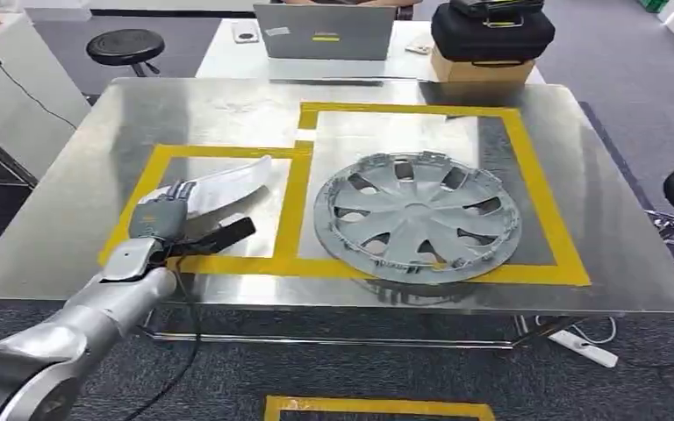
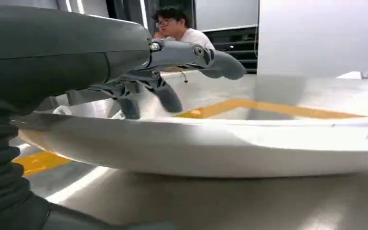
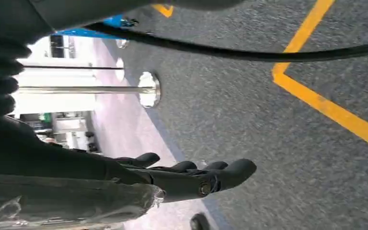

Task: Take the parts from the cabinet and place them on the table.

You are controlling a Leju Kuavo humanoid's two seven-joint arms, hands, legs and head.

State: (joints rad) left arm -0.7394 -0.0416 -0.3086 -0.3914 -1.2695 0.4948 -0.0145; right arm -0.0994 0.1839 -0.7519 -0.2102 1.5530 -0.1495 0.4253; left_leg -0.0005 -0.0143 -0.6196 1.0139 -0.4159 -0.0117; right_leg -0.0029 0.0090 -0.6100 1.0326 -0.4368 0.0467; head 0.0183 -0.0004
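Note:
A long curved white part (image 1: 233, 181) lies on the steel table (image 1: 88, 175) inside the left yellow-taped square (image 1: 291, 210). My left hand (image 1: 161, 217) hovers over the part's near left end. In the left wrist view the white part (image 2: 230, 148) runs below the palm, and the fingers (image 2: 146, 93) stand spread above it and the thumb below it, gripping nothing. A grey hubcap (image 1: 417, 216) lies flat in the right taped square. My right hand (image 3: 196, 175) hangs by the floor, fingers straight and holding nothing.
Behind the steel table stands a white desk with a laptop (image 1: 325, 31), a black case (image 1: 491, 31) on a cardboard box and a person (image 2: 175, 26) seated at it. Black stools (image 1: 125, 46) stand at the far left and right. Yellow tape marks the floor (image 1: 377, 407).

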